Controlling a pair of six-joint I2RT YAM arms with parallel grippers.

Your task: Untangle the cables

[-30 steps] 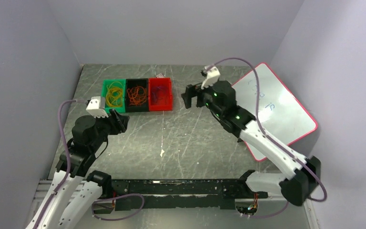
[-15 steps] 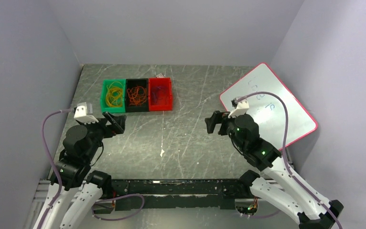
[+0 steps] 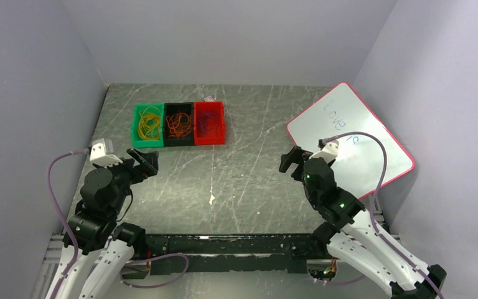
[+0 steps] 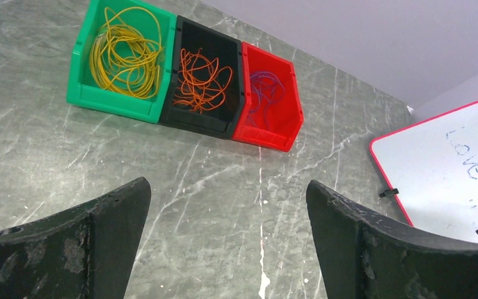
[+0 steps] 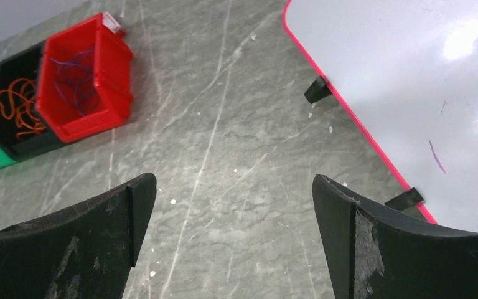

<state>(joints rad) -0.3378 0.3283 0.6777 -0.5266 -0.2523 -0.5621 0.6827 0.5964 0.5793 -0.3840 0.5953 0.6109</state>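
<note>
I see both arms raised over their bases, wrists pointing nearly level across the table. My left gripper (image 3: 147,163) hangs at 9 o'clock and my right gripper (image 3: 291,161) at 3 o'clock, jaws spread wide on nothing. The cables (image 3: 178,124) lie in the row of bins (image 3: 210,141) at 10 o'clock.

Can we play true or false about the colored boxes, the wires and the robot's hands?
1. The green bin holds yellow cables. True.
2. The black bin sits between the green bin and the red bin. True.
3. The left gripper grips an orange cable. False: it is open and empty; the orange cables lie in the black bin.
4. The whiteboard is blank. False: it has blue writing on it.
</note>
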